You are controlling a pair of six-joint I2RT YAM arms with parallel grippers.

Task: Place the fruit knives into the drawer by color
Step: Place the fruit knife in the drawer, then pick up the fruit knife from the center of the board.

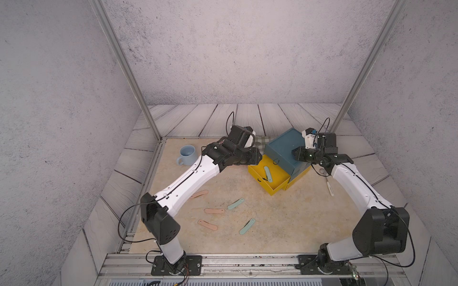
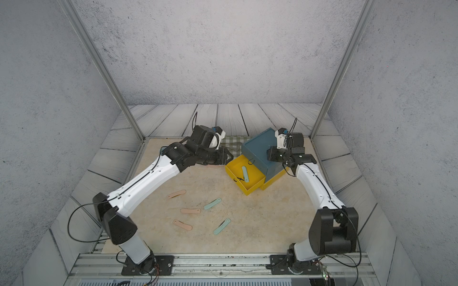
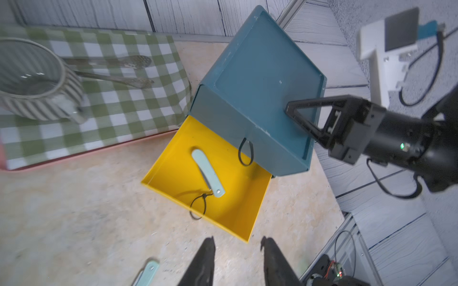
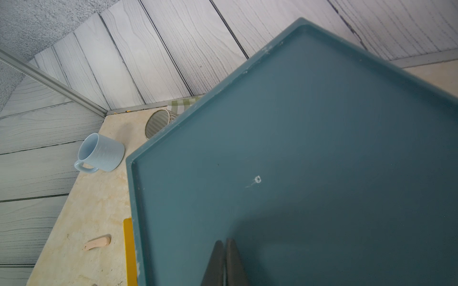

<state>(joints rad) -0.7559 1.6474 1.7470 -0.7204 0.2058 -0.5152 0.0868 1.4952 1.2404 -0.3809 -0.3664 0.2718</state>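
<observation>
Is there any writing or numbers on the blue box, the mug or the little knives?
No words, numbers or signs can be read anywhere.
The blue box is plain, with only a small white scratch on top.
The mug, the knife in the yellow drawer and the checked cloth bear no print.

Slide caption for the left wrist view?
Left gripper open near yellow drawer holding one teal fruit knife; shut right gripper over drawer chest.
</observation>
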